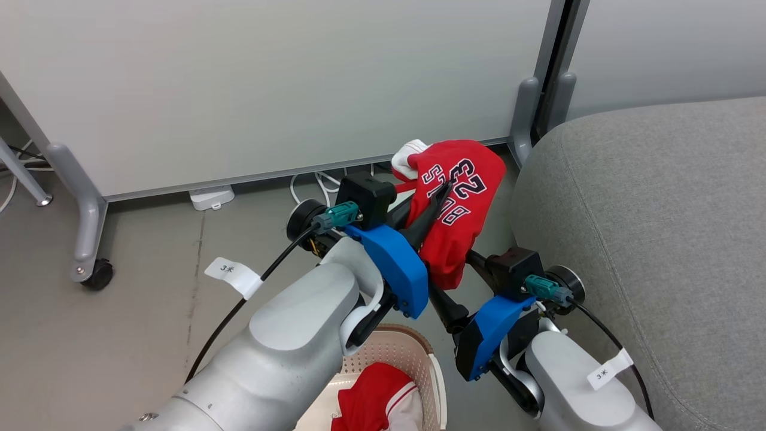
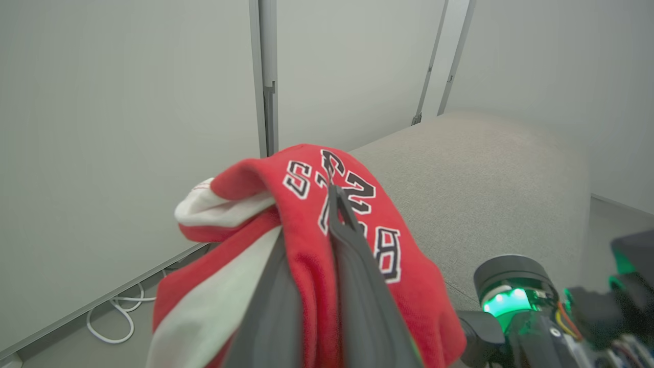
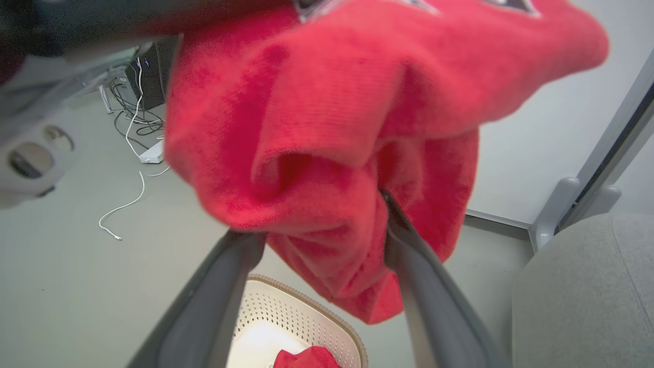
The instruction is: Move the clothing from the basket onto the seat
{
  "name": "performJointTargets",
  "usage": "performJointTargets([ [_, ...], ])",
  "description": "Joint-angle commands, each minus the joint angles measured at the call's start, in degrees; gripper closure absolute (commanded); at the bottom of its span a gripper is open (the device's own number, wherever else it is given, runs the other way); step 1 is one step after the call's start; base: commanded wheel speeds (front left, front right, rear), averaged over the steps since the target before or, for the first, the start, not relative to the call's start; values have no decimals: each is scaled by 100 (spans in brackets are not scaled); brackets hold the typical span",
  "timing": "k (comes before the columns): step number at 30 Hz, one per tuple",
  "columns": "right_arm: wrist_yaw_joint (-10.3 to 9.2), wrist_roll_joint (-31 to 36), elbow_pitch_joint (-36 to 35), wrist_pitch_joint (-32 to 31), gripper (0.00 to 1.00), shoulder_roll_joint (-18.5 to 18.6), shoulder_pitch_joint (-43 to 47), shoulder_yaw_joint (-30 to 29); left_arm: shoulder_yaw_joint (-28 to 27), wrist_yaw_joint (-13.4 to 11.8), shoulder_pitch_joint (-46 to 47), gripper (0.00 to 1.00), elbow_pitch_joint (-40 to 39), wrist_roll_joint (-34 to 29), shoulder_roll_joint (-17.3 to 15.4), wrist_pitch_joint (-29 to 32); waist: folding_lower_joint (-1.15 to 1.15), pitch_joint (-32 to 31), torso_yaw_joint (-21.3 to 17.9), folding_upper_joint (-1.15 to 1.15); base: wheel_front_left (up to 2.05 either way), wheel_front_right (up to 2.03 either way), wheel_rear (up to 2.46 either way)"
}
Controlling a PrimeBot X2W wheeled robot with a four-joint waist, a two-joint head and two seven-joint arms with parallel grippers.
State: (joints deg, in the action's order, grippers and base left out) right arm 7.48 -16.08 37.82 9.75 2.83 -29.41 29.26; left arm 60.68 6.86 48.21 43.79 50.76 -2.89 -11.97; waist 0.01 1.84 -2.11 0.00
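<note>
To do this step well, we should bring the jersey (image 1: 461,197) fully over the seat (image 1: 646,227) before letting go, so that no hem slips down toward the basket (image 1: 413,353), where a second red garment (image 1: 377,395) lies. Our left end effector (image 1: 441,193) is closed tightly on a fold of the jersey, which hangs in the air near the seat's edge. The left arm (image 1: 287,335) reaches forward and up, while the right end effector (image 3: 317,220) stands wide open below it, fingers (image 3: 409,255) on both sides of the hanging cloth, gripping nothing.
</note>
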Motion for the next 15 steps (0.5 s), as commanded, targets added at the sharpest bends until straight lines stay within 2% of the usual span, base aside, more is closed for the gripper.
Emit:
performJointTargets([
  [1, 3, -107, 97, 61, 0, 9, -138, 66, 33, -13, 101, 100, 18, 37, 0, -50, -1, -8, 3, 0, 0, 0, 0],
  [2, 3, -189, 181, 80, 0, 10, -170, 97, 46, -20, 102, 100, 22, 71, 0, -51, -1, -16, 5, 0, 0, 0, 0],
  [3, 3, -247, 257, 94, 39, 10, -207, 135, 59, -26, 103, 100, 28, 82, 0, -63, -1, -24, 6, 0, 0, 0, 0],
  [5, 3, -336, 377, 149, 100, 10, -271, 201, 91, -32, 109, 100, 43, 121, 0, -79, -1, -41, 6, 0, 0, 0, 0],
  [15, 3, -654, 738, 360, 100, 10, -364, 444, 223, -78, 78, 100, 156, 276, 0, -153, -1, -140, -33, 0, 0, 0, 0],
])
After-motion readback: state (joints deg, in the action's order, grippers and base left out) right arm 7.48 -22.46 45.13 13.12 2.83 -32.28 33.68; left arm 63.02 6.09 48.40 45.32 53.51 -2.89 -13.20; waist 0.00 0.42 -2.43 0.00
